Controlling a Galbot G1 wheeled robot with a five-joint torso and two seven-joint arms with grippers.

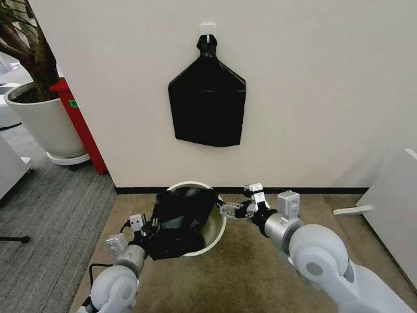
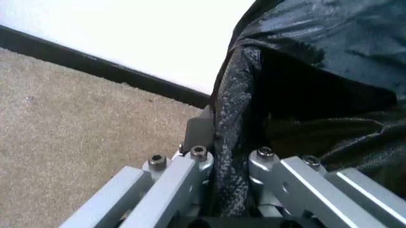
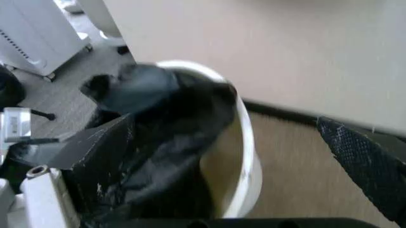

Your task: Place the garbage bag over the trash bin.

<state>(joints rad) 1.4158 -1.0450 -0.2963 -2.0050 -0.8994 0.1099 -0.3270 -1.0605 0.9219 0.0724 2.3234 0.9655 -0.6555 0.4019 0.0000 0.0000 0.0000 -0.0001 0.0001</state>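
Observation:
The cream-white trash bin (image 1: 219, 236) stands on the carpet against the wall. The glossy black garbage bag (image 1: 181, 219) lies crumpled over its mouth and left side, leaving the right rim bare. My left gripper (image 1: 147, 229) is at the bin's left side, shut on a fold of the garbage bag (image 2: 317, 71), which runs up between the left gripper's (image 2: 231, 164) fingers. My right gripper (image 1: 229, 210) hovers at the bin's right rim. In the right wrist view the right gripper (image 3: 222, 124) is open wide over the rim of the bin (image 3: 251, 161), with the bag (image 3: 171, 118) inside.
A flat black bag bundle (image 1: 207, 101) hangs from a wall hook above the bin. A large white plant pot (image 1: 40, 122) and a red panel (image 1: 81, 127) stand at the left. White furniture (image 1: 391, 215) is at the right. Carpet lies in front.

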